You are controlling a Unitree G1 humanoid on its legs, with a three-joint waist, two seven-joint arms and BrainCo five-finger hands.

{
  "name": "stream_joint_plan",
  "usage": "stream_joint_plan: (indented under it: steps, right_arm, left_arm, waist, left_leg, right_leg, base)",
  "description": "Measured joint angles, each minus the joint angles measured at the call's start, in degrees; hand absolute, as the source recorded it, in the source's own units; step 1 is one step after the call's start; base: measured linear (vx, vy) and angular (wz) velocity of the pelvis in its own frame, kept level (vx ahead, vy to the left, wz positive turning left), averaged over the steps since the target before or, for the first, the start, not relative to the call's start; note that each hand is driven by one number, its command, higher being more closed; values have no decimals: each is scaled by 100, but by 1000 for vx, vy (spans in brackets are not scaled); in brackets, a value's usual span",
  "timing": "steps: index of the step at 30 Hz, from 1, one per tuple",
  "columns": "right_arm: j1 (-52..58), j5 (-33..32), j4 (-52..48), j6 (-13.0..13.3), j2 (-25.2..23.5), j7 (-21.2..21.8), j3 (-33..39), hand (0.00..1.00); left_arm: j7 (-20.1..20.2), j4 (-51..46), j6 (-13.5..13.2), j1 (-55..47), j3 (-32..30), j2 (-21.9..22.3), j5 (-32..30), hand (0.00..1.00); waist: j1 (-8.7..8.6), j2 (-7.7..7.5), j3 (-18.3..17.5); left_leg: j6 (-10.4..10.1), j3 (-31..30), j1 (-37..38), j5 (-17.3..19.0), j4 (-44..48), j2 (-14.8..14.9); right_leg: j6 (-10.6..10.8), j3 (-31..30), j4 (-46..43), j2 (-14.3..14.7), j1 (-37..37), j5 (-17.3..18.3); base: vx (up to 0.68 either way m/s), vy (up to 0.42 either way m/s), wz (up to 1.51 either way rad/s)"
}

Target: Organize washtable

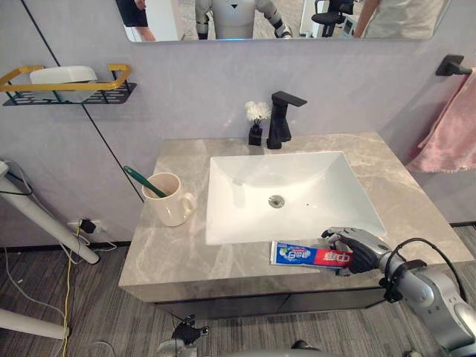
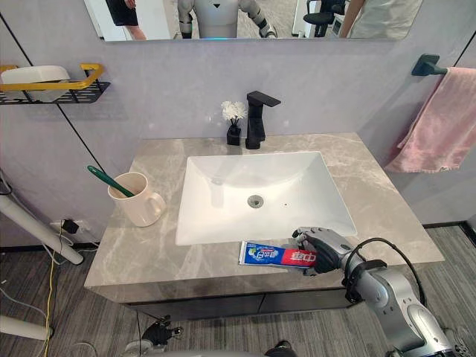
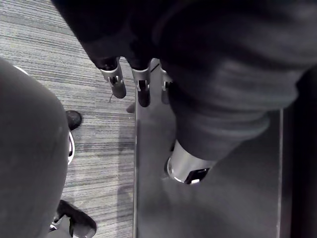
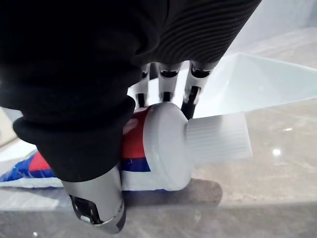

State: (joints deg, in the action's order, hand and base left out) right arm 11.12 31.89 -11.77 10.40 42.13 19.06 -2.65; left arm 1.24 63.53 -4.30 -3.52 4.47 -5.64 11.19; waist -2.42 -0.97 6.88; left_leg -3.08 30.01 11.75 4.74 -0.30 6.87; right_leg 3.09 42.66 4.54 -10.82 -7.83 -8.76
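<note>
Grasping stage: clasping toothpaste tube (image 1: pixel 301 255) near its cap in curled right hand (image 1: pixel 357 253), on table (image 1: pixel 171 253) front edge, lower right of frame. Left hand (image 3: pixel 118 84) slack, open-fingered. Next, probably: let go of tube, withdraw toward sink's right side.

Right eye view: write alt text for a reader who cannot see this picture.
The robot's right hand grips a red, white and blue toothpaste tube lying on the front edge of the grey marble counter, before a white rectangular sink. A cream ceramic mug holding a green toothbrush stands left of the sink.
</note>
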Motion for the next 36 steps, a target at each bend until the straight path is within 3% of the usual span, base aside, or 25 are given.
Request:
stream_joint_plan:
  steps: [6,7,13,22,26,28,34,36]
  right_arm:
    - [-302,-20,247,53,2,-68,-166,100]
    - [-349,18,259,55,0,-86,-203,0]
    - [-520,327,459,35,-141,-205,-216,0]
    - [-526,699,364,15,-810,-419,31,0]
    - [-865,695,-69,-334,-1235,-1003,1012,0]
    - [-1036,694,-289,-380,-1231,-1164,1259,0]
    - [-757,690,-814,-301,-1244,-1215,1125,0]
    - [-600,675,-837,-287,-1274,-1205,1036,0]
  left_arm:
    - [0,-101,-9,-54,-19,-41,61,0]
    - [0,-122,-19,-60,-27,-43,61,0]
    - [0,-196,-56,-114,-89,-45,60,0]
    - [2,-353,-58,-187,-330,-42,58,0]
    - [2,-347,-56,-170,-419,17,59,0]
    - [4,-348,-59,-167,-418,20,59,0]
    - [7,-347,-55,-167,-416,-8,60,0]
    - [6,-354,-58,-161,-421,-55,62,0]
  waist:
    - [7,-77,21]
    - [11,-84,36]
    - [2,-94,53]
    - [-11,-158,171]
    - [-10,-125,208]
    - [9,-123,206]
    - [-3,-112,166]
    - [1,-182,175]
  left_leg:
    - [-16,-51,2,-128,-171,-2]
    - [-18,-105,0,-128,-179,-1]
    - [-31,-220,-55,-119,-184,3]
    - [-20,-331,-110,-131,-386,17]
    - [-62,-337,-85,-159,-526,14]
    - [-128,-339,-70,-226,-547,45]
    - [-117,-338,12,-492,-535,44]
    - [-109,-329,9,-491,-504,-1]
  right_leg:
    - [-4,1,71,67,22,-4]
    - [-4,-1,73,81,22,-3]
    - [3,-18,76,111,67,34]
    - [11,-22,79,202,180,88]
    - [-1,-11,82,232,210,117]
    - [-19,-5,85,269,202,128]
    - [-46,6,72,271,106,112]
    - [-6,-2,75,260,107,78]
  base:
    - [0,0,0]
    - [0,0,0]
    - [7,19,-1]
    - [0,0,0]
    - [13,14,3]
    - [47,24,2]
    - [97,57,1]
    - [103,63,2]
